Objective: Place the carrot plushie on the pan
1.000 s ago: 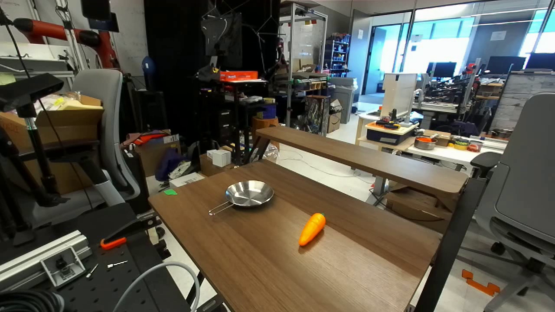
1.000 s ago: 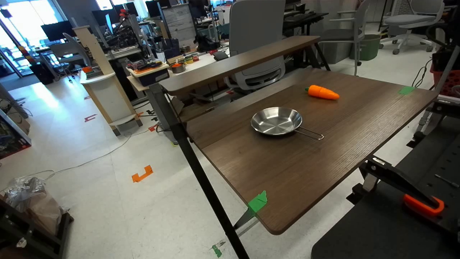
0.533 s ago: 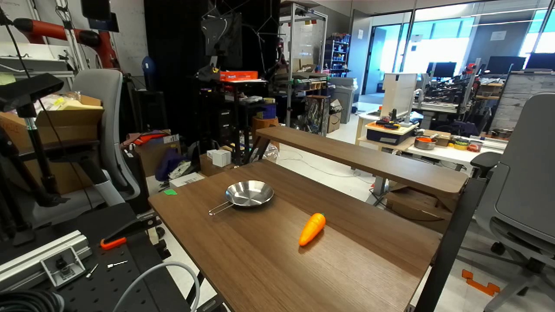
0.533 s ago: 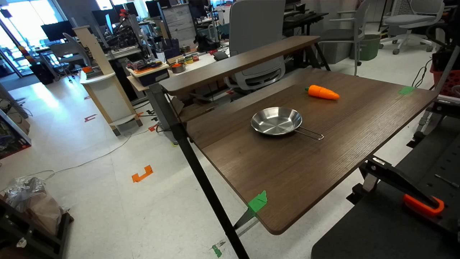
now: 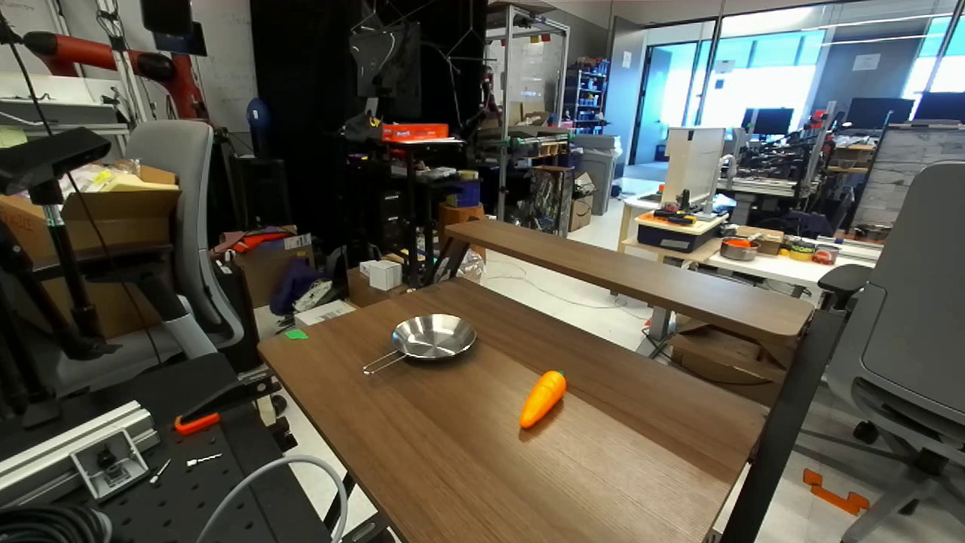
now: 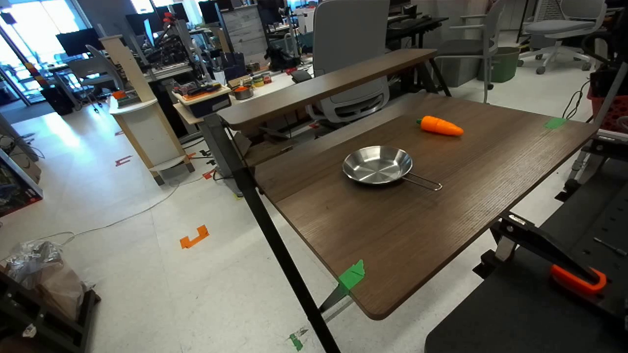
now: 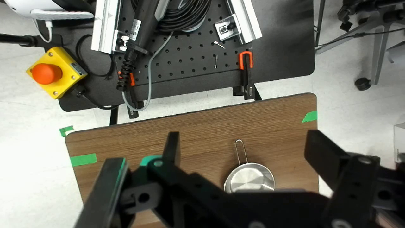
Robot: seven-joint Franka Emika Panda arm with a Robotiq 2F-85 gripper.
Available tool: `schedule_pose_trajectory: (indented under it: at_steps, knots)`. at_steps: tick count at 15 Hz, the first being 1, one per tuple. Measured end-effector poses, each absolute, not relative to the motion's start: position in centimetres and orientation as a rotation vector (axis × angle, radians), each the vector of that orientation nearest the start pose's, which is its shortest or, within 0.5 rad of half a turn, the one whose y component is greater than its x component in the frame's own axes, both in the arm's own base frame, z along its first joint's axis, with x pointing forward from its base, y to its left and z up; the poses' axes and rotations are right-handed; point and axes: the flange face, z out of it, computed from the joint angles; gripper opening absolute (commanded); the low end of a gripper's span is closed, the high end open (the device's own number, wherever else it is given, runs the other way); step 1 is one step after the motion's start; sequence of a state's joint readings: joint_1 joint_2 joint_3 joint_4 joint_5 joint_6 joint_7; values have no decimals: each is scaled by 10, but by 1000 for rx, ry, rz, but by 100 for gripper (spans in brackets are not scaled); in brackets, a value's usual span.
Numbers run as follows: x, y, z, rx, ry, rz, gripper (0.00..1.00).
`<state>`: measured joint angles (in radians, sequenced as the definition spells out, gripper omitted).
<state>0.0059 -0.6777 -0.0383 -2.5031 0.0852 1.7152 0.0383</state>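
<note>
"Nothing on your table [image 6: 417,235] has moved since the earlier frame: in both exterior views the carrot [image 6: 441,126] and pan [image 6: 377,165] lie just as they did."

"And the gripper [image 7: 243,144]?"

"Your wrist view shows its fingers [image 7: 326,152] wide apart, the pan seen through the gap (your gripper's own body hides part of the rim)."

"Where is the carrot?"

"You have it lying on the table, well apart from the pan. In an exterior view the carrot [image 5: 543,400] sits right of the pan and nearer, its tip pointing near-left."
</note>
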Motion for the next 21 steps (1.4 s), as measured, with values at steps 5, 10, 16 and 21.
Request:
schedule_pose_trajectory:
  at_steps: [5,10,16,21]
  knots:
    - [334,-4,498,-3028,119,172,100]
    - [338,-4,493,-3026,180,184,100]
    - [359,-18,471,-3019,320,181,100]
    - [388,-32,428,-3026,326,207,100]
